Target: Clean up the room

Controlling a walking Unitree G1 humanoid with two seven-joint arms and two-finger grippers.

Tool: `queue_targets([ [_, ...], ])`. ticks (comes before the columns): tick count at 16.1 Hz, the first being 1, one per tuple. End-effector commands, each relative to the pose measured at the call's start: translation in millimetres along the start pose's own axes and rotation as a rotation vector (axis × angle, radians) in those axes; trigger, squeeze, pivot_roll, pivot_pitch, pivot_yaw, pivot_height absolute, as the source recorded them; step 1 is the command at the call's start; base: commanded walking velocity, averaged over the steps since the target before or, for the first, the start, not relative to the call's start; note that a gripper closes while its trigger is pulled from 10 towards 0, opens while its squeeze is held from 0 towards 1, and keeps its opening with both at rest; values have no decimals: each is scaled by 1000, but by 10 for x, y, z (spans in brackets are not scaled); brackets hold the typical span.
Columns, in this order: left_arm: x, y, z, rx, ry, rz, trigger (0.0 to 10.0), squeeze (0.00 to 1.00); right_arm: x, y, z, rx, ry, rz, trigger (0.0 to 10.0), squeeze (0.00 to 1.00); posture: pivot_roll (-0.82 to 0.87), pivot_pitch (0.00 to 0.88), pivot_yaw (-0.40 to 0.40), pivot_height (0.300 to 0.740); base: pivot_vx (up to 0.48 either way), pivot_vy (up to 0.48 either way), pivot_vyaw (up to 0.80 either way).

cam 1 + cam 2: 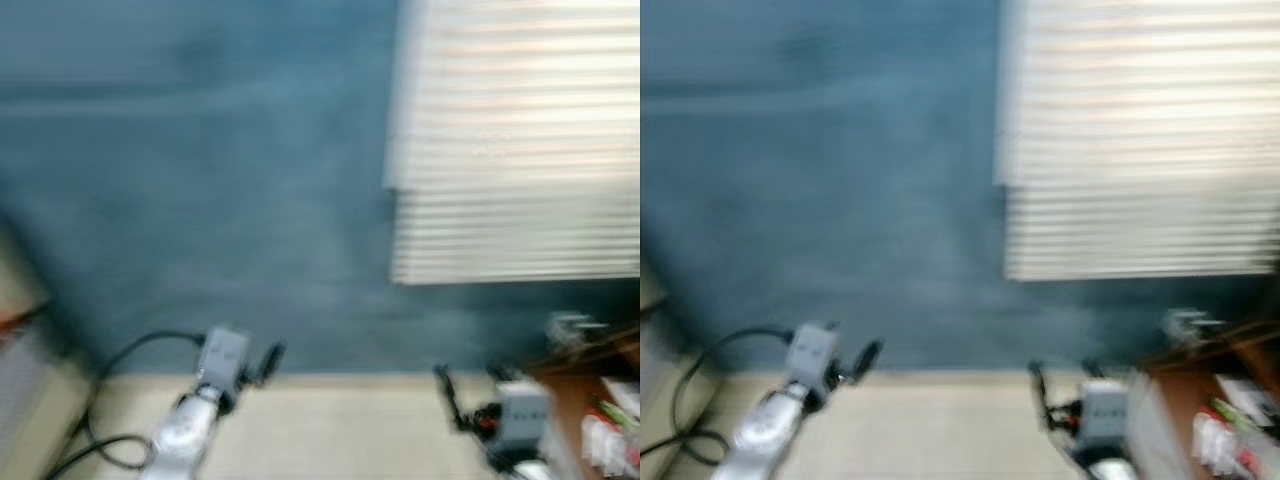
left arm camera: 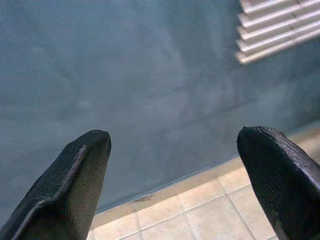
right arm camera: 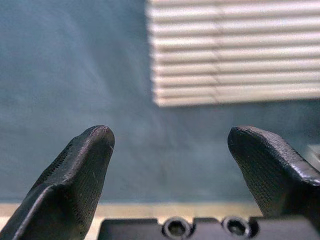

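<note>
At the far left a black cable (image 1: 110, 400) hangs in a loop from the left arm; the left end effector (image 2: 172, 165) is spread and empty, facing the blue wall (image 1: 200, 180). The right end effector (image 3: 170, 165) is likewise spread, before the window blinds (image 1: 520, 140). Blur suggests motion, and the cable moves with the left arm. Only the head views show clutter (image 1: 610, 420) on the tabletop (image 1: 575, 390) at far right, likely what needs tidying
</note>
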State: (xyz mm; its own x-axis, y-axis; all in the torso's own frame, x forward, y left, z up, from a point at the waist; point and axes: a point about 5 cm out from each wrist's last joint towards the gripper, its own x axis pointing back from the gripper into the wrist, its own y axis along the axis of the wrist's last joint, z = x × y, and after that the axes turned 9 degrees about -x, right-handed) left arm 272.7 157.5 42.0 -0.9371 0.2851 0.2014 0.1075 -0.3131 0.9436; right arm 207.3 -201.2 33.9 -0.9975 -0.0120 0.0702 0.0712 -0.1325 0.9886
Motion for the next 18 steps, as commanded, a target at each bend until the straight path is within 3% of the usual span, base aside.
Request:
queue_targets([
  [1, -38, 49, -40, -1, -2, -16, 10000, 0, -35, 34, -72, 11, -17, 3, 10000, 0, -143, 0, 44, 740, 458, 0, -781],
  [6, -18, 77, -84, 19, 48, -25, 10000, 0, -48, 44, -107, 4, -16, 13, 10000, 0, -141, 0, 43, 740, 457, 0, 0],
  [7, 18, 107, -19, 41, 111, -45, 10000, 0, -51, 65, -72, -17, 8, 3, 10000, 0, -140, 0, 43, 740, 458, 0, 0],
  [9, 217, 195, 102, -20, 190, -83, 10000, 0, -9, 218, 50, -24, 83, -43, 10000, 0, -136, 0, 40, 740, 459, 0, 0],
  [11, 572, 245, 112, -11, 162, -71, 10000, 0, 261, 256, 186, -23, 192, -17, 10000, 0, -121, 0, 36, 740, 0, 0, 0],
  [14, 608, 35, 116, 60, 111, 29, 10000, 0, 436, 202, 98, -40, 145, 38, 10000, 0, -111, 0, 25, 740, 0, 0, 0],
  [15, 641, 53, 77, 67, 99, 38, 10000, 0, 459, 213, 100, -52, 145, 51, 10000, 0, -110, 0, 25, 740, 0, 0, 0],
  [18, 740, 90, 50, 109, 186, 37, 10000, 0, 482, 174, 103, -28, 170, 125, 10000, 0, -110, 0, 15, 740, 0, 0, 0],
])
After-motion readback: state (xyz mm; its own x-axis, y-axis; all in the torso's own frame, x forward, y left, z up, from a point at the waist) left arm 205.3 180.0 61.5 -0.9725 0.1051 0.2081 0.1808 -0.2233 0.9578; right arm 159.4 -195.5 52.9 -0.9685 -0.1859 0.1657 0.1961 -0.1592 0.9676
